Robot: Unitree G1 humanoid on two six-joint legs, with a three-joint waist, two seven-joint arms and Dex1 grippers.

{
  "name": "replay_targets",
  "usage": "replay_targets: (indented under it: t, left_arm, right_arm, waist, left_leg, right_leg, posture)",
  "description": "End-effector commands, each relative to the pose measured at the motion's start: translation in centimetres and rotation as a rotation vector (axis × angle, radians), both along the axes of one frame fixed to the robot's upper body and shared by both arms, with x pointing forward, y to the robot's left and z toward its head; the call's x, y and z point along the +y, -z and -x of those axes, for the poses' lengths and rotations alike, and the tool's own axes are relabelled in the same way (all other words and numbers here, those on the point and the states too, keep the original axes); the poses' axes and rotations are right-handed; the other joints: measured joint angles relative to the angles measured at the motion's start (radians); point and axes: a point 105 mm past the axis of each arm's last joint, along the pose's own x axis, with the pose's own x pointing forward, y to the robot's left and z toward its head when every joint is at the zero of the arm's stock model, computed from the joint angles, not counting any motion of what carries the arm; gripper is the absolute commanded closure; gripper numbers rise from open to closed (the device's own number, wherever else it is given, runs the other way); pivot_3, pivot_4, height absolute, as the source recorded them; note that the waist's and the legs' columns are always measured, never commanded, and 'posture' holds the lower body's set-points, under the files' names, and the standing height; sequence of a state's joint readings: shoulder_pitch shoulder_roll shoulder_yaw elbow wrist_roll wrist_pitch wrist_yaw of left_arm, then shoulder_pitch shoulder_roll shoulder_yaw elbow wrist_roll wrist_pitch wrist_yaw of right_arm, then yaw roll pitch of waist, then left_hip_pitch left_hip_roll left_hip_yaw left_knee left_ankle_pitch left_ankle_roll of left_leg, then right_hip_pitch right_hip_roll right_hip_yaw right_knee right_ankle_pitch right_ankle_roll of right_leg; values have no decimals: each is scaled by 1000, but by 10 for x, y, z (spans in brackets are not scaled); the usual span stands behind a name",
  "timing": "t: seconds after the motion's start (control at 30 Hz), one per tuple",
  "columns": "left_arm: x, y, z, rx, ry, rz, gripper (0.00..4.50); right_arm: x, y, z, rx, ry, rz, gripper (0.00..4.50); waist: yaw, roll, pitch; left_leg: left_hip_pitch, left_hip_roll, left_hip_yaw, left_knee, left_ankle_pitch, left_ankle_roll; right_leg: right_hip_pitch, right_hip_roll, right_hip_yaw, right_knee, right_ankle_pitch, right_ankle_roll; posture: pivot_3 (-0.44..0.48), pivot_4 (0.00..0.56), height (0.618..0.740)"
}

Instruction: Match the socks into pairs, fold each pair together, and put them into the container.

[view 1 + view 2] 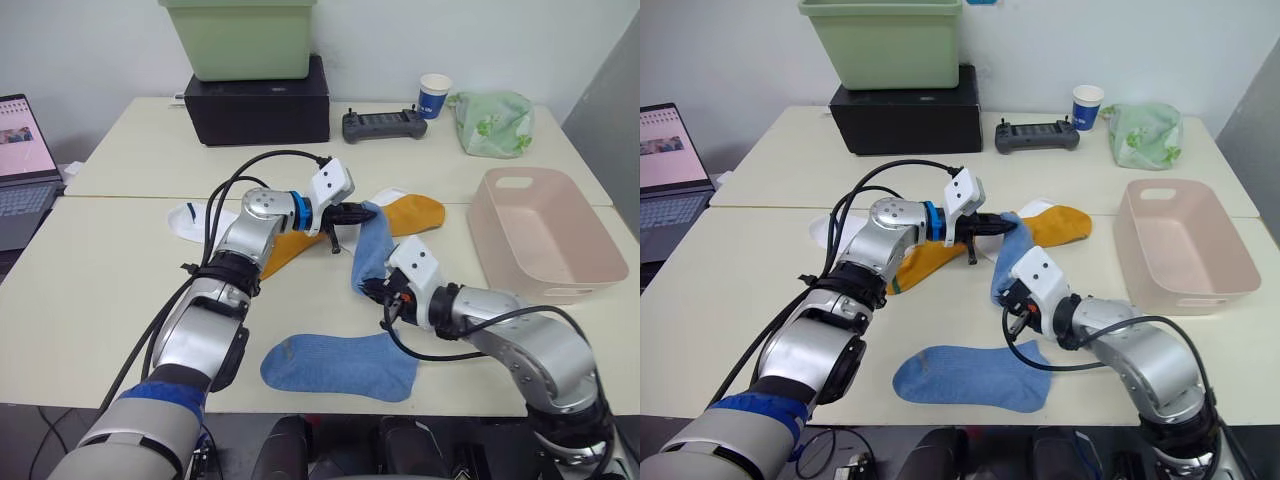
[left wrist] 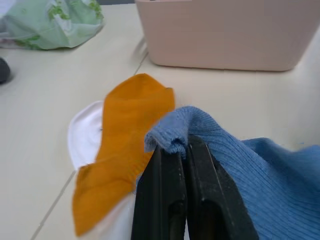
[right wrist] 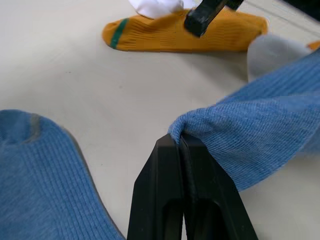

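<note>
**Blue sock held at both ends above the table**

Blue sock (image 1: 372,247) is stretched between the two grippers, lifted off the table (image 1: 100,280). The left gripper (image 1: 358,212) is clamped on the sock's upper end; in the left wrist view its two black fingers (image 2: 165,190) are pressed together with a fold of blue fabric pinched at their tips. The right gripper (image 1: 372,290) is clamped on the lower end (same pinch, seen in the right wrist view).

A second blue sock (image 1: 340,366) lies flat near the table's front edge, just beside the right gripper.

Two orange socks lie behind the held sock: one orange sock (image 1: 415,213) toward the basket, the other orange sock (image 1: 285,250) under the left arm, its green mark visible in the right wrist view. White socks (image 1: 195,217) lie partly beneath them.

The pink basket (image 1: 560,290) stands on the table's right side, a small gap from the nearer orange sock.
</note>
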State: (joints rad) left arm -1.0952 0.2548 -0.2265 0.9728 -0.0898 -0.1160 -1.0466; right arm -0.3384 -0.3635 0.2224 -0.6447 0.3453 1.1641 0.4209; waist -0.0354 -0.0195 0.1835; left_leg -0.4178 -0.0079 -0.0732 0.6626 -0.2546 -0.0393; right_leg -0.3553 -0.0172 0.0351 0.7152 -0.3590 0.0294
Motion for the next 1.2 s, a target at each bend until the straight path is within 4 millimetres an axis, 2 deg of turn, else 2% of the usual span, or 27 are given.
replay_targets:
  t: [0.03,0.1,0.13,0.2,0.37,0.5,0.6,0.67,0.73,0.77,0.97,1.1,1.13,1.2]
  left_arm:
    - [-1,-5,-3,-24,-7,39,4500]
    - [-1,-1,-1,34,10,54,4500]
    - [1,2,-2,21,2,34,4288]
    - [7,3,-5,9,-20,18,3837]
    - [21,-9,-7,-31,-35,31,2302]
    - [36,-22,7,-83,49,34,1066]
    - [49,-26,27,-55,129,43,163]
    - [59,-17,54,64,208,17,72]
    - [66,1,86,197,260,-35,72]
    - [66,8,95,223,257,-50,72]
    - [44,39,100,271,46,-20,72]
    - [26,54,108,318,4,-30,72]
    - [23,59,109,321,1,-44,451]
    - [19,68,114,332,8,-73,799]
  right_arm:
    - [5,-3,-1,-7,40,-49,4451]
    - [8,-5,-2,0,46,-77,4020]
    - [10,-6,-2,-1,46,-84,3824]
    - [11,-10,-1,-5,47,-97,3137]
    - [9,-19,8,-38,8,-67,1420]
    - [0,-26,16,-93,-6,-18,62]
    - [-11,-27,23,-111,-10,20,0]
    - [-21,-26,28,-118,-12,60,0]
    - [-31,-23,36,-120,-23,107,0]
    - [-34,-21,38,-121,-22,122,0]
    - [-44,-17,39,-123,25,147,0]
    - [-45,-15,39,-123,36,152,0]
    - [-45,-14,39,-122,38,153,0]
    - [-46,-14,38,-128,44,157,0]
  waist:
    - [0,0,0]
    - [0,0,0]
    - [0,0,0]
    - [0,0,0]
    - [0,0,0]
    - [-2,0,0]
    - [-5,0,0]
    - [-9,0,0]
    - [-17,1,0]
    - [-21,1,0]
    - [2,1,0]
    - [3,0,0]
    - [3,0,0]
    - [4,1,0]
  left_leg:
    - [0,0,0,0,0,0]
    - [-1,0,0,0,0,0]
    - [-1,0,0,0,0,0]
    - [-2,0,0,0,0,-1]
    - [-2,0,0,0,0,-1]
    - [-2,0,0,0,0,-1]
    - [-2,0,0,0,2,-3]
    - [-2,1,0,0,2,-3]
    - [-1,1,0,0,2,-3]
    - [-1,1,0,-1,2,-3]
    - [1,0,-3,1,0,0]
    - [1,0,-2,1,0,0]
    - [1,0,-2,1,0,0]
    - [1,0,-2,0,0,0]
  right_leg:
    - [-1,0,1,1,0,0]
    - [-2,0,1,1,0,0]
    - [-2,0,1,2,0,0]
    - [-2,0,1,2,0,0]
    - [-3,0,0,1,0,0]
    - [-3,0,1,2,0,0]
    - [-3,0,0,1,0,0]
    - [-2,0,0,1,0,0]
    - [-2,0,1,1,0,0]
    - [-2,0,1,0,0,0]
    - [4,0,-2,1,0,0]
    - [3,0,-1,0,0,0]
    - [3,0,-1,0,0,0]
    - [3,0,-1,0,0,0]
  posture:
    - [0,150,720]
    - [0,150,720]
    - [0,150,720]
    - [0,150,720]
    - [0,150,720]
    - [0,150,720]
    - [0,150,720]
    - [0,150,720]
    - [0,150,720]
    - [0,150,720]
    - [0,150,720]
    - [0,150,720]
    - [0,150,720]
    - [0,150,720]
